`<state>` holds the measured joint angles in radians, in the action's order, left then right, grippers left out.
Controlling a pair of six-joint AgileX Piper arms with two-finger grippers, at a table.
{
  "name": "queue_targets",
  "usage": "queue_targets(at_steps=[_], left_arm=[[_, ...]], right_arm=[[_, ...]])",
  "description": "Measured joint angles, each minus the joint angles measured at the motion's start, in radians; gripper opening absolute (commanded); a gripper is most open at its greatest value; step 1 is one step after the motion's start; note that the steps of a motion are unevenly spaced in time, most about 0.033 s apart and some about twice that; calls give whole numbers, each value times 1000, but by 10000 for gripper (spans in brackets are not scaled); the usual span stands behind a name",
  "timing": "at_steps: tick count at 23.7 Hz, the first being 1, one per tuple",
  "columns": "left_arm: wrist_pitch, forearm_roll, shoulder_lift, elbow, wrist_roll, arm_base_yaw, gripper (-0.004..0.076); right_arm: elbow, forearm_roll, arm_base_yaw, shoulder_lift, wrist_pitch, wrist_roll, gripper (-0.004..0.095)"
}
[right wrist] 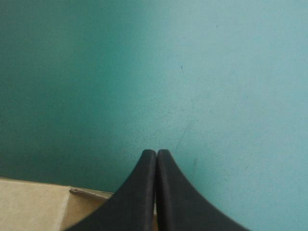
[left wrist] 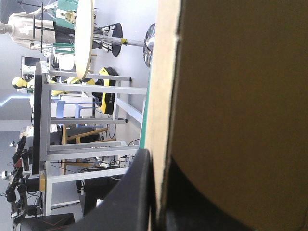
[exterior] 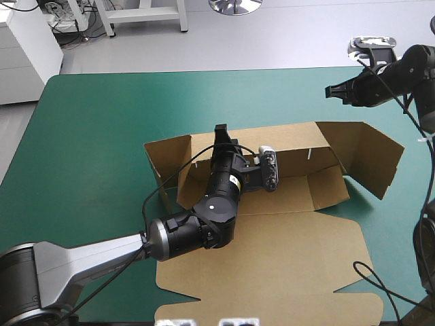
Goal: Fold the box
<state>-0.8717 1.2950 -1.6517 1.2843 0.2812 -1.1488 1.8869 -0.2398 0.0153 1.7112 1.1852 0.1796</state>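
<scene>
The brown box (exterior: 272, 272) lies mid-table, its lid flat toward the near edge and its back wall (exterior: 285, 146) raised. A wide flap (exterior: 367, 159) stands out at the box's right end. My left gripper (exterior: 221, 130) sits on the top edge of the back wall a little left of its middle. In the left wrist view this gripper (left wrist: 161, 161) is shut on the box (left wrist: 240, 96), one black finger (left wrist: 130, 192) on each side of the board. My right gripper (exterior: 331, 90) hovers shut beyond the box's far right corner. In its own view it (right wrist: 156, 154) points at bare teal-green cover, a corner of board (right wrist: 29, 207) beside it.
Teal-green cover (exterior: 102, 115) lies open to the left of and beyond the box. The left arm (exterior: 204, 224) reaches across the box floor and the lid. The table's far edge runs close behind the right gripper.
</scene>
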Motion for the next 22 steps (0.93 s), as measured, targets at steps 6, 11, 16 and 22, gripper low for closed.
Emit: queue_targets(at_steps=[6,11,16,22], left_arm=[[-7,-1,0,0,4,-1,-10],[-20,-3,0,0,20,-1,-10],[-23,-3,0,0,22,-2,-10],[-27,-3,0,0,25,-3,-10]], right_arm=[[39,5,-2,113,55,1,-18],[39,3,-7,122,55,1,-19],[-106,-22,-8,65,49,38,-19],[-230,-80,-89,-36,37,93,-19]])
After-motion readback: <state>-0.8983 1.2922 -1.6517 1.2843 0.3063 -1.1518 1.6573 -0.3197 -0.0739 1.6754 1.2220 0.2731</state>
